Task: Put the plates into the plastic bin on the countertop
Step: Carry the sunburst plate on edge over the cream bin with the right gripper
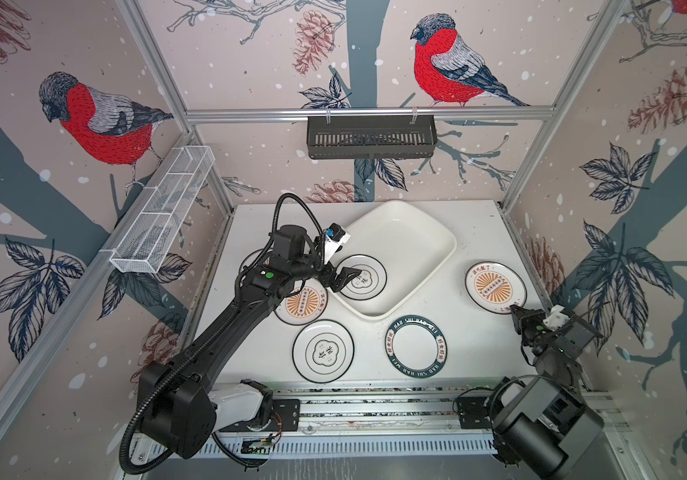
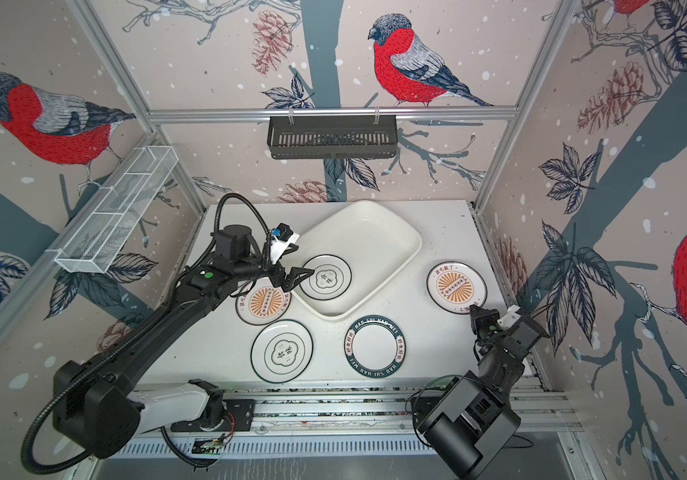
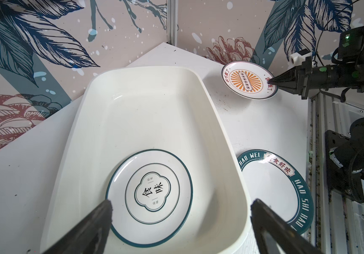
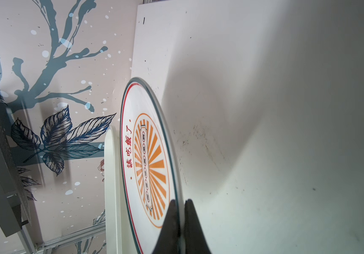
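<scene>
Fingers (image 4: 171, 220) of the right gripper (image 1: 515, 309) are pinched shut on the near-right rim of a sunburst plate (image 1: 495, 286), close to the right edge of the counter (image 1: 479, 353). That plate looks tilted, its shadow spread on the surface beneath. Bare counter separates it from the right rim of the plastic bin (image 1: 452, 249), which sits slantwise toward the far edge. Spread wide and holding nothing, the left gripper (image 1: 344, 279) hovers over the bin's near-left corner, where an emblem plate (image 1: 373, 283) with a thin dark rim lies flat just ahead of its fingertips (image 3: 103, 211); most of the bin floor is open. Near the front edge lie another emblem plate (image 1: 323, 351) and a green-lettered plate (image 1: 415, 347), apart; a second sunburst plate (image 1: 302, 307) sits just left of the bin, partly under the left arm (image 1: 225, 332).
</scene>
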`<act>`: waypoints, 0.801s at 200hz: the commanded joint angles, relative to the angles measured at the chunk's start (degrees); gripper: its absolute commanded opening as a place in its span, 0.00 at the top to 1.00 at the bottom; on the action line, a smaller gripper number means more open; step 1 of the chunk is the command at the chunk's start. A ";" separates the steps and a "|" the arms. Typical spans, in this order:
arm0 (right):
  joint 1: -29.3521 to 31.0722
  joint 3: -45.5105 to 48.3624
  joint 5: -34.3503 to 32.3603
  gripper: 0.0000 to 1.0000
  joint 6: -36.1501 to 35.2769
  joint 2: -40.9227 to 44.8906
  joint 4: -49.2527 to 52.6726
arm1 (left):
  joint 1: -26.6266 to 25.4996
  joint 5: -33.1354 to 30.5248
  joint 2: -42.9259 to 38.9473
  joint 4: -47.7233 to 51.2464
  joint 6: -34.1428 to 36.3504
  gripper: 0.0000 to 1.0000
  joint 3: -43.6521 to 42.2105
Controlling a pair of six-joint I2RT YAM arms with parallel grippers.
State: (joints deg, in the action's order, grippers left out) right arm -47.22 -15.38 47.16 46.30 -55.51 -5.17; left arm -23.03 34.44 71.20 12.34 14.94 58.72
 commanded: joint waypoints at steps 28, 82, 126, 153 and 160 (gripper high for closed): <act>2.40 -3.96 -0.74 0.99 -0.61 0.58 3.36 | 0.00 0.35 0.04 0.31 0.62 0.03 0.62; 10.29 -11.35 -4.95 0.99 0.77 -0.70 6.40 | -0.03 0.04 0.01 0.41 0.17 0.03 0.58; 19.59 -18.99 -9.29 0.99 2.48 -3.57 8.25 | 0.00 -0.83 -0.81 1.41 -0.27 0.03 0.78; 26.32 -25.01 -13.75 0.99 2.39 -6.60 10.33 | 0.00 -2.06 -1.56 3.33 1.13 0.03 0.73; 28.06 -26.37 -14.35 0.99 2.54 -7.70 10.28 | 0.00 -2.33 -1.70 3.74 1.23 0.03 0.71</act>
State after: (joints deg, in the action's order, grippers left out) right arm -23.11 -37.85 36.64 48.10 -61.12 5.21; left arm -23.03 33.23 70.17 14.26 14.85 59.09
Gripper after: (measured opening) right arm 0.076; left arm 0.972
